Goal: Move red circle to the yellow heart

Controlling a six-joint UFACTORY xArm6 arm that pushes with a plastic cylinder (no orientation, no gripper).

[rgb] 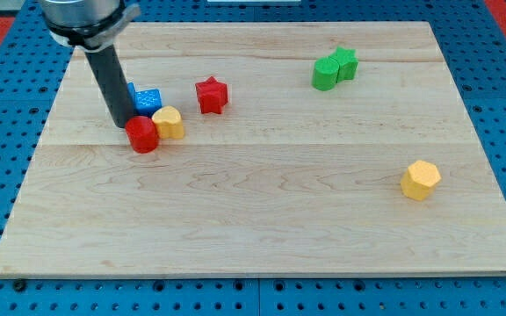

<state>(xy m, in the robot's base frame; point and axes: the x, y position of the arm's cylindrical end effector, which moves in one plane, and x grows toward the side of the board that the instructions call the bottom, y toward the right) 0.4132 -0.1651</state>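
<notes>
The red circle (142,134) lies at the view's left on the wooden board, touching the yellow heart (170,122) on its right. My tip (123,124) stands just up-left of the red circle, touching or nearly touching it. A blue block (148,97) sits right behind the yellow heart, partly hidden by the rod.
A red star (211,95) lies right of the blue block. Two green blocks (334,68) sit together at the view's top right. A yellow hexagon (421,179) lies at the right. The board's left edge (33,167) is close to the tip.
</notes>
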